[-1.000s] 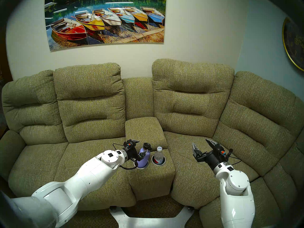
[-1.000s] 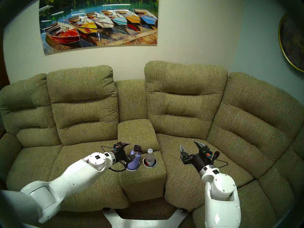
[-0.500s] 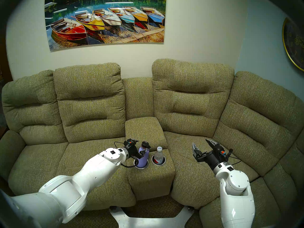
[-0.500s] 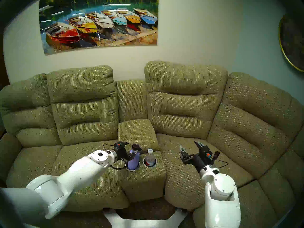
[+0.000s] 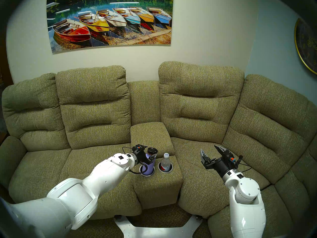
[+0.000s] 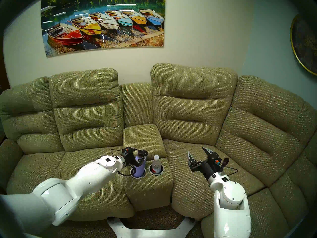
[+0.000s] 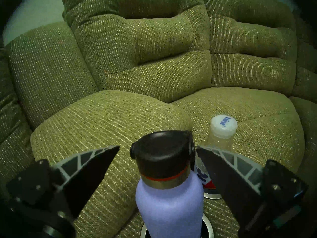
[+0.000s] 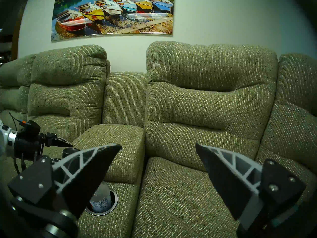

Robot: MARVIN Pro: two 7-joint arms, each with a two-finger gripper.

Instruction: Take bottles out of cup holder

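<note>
Two bottles stand in the two cup holders: the flask (image 7: pixel 169 208) in the left recess (image 5: pixel 147 174), the clear bottle (image 5: pixel 165 162) in the right (image 5: pixel 165 170), close together. The left gripper (image 7: pixel 157 148) straddles the flask's cap, fingers spread, gripping nothing. The right gripper (image 5: pixel 211 151) hangs wide open over the bare seat (image 5: pixel 202 181).

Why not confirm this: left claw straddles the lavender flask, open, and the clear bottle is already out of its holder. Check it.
One error: the clear bottle sits in its cup holder, as the head view shows. The left claw does straddle the lavender flask, open.
</note>
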